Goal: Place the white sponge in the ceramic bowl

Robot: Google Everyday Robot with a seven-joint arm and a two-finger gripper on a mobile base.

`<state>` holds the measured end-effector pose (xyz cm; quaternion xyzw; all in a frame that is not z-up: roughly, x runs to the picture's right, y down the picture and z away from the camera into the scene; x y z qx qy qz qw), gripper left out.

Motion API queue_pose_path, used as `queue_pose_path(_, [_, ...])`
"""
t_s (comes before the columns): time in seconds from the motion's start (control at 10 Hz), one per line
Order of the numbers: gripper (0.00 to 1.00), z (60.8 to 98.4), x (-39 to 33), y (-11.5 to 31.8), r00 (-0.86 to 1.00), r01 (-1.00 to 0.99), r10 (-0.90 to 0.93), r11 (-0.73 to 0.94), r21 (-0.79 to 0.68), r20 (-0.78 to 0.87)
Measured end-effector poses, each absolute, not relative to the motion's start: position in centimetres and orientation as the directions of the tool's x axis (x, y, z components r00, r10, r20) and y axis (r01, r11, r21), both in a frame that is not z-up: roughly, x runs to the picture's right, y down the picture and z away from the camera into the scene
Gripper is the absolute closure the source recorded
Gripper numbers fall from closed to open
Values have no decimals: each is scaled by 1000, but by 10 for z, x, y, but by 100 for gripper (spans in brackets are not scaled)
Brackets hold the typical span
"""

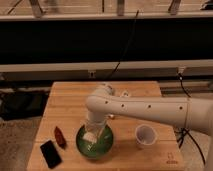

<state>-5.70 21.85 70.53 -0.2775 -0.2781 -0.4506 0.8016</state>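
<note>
The green ceramic bowl [95, 144] sits on the wooden table [70, 100] near its front edge. My gripper [93, 134] hangs from the white arm [145, 107] down above the bowl. A whitish block, the white sponge [90, 136], shows at the gripper's tip, over the bowl. I cannot tell whether the gripper still grips it.
A small white cup [145, 135] stands right of the bowl. A dark red object [60, 136] and a black flat device [50, 153] lie left of the bowl. Small white bits [124, 93] lie at the table's back. A cable hangs behind.
</note>
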Motion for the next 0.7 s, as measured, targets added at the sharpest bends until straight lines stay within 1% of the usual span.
queue_pose_path(0.3, [20,710,-55,225,444,874,-570,445,-194,692])
queue_pose_path(0.5, [20,712,-53,220,452,869,-574,456,-192,683])
queue_pose_path(0.7, [20,706,-46,215,455,866,-569,463,-190,685])
